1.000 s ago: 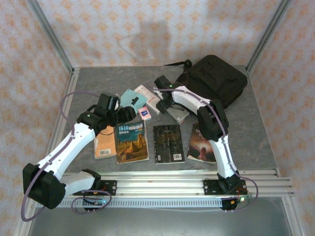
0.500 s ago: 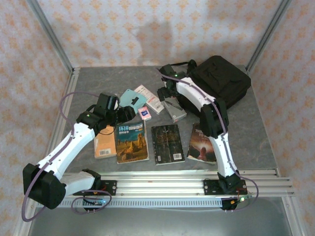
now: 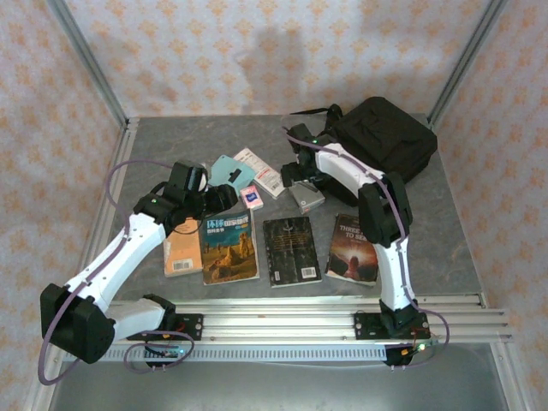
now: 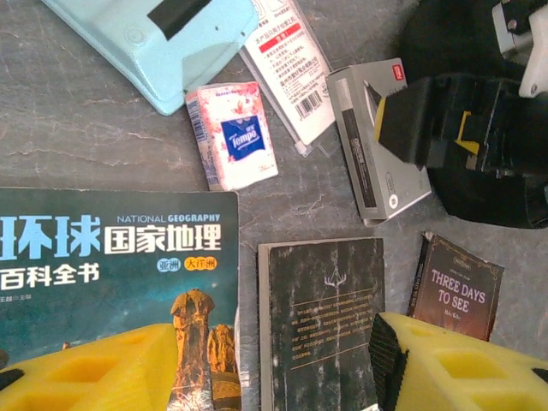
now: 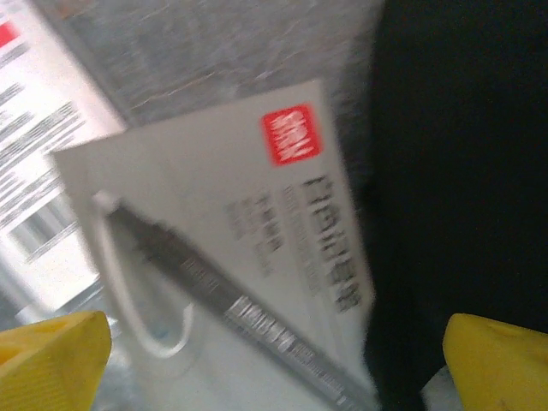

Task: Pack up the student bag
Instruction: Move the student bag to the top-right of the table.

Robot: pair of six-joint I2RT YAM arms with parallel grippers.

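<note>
The top external camera sits high above and behind the arm bases (image 3: 390, 321) at the frame's bottom and faces down across the whole counter (image 3: 445, 240). The left wrist camera looks down from mid height, with the fingers (image 4: 462, 368) of the left tool (image 4: 274, 342) along its lower edge and the grey box (image 4: 360, 171) at upper right. The right wrist camera hangs very close over that box (image 5: 257, 257), blurred, with the student bag (image 5: 462, 171) on the right side. All three views share the box (image 3: 306, 199).
</note>
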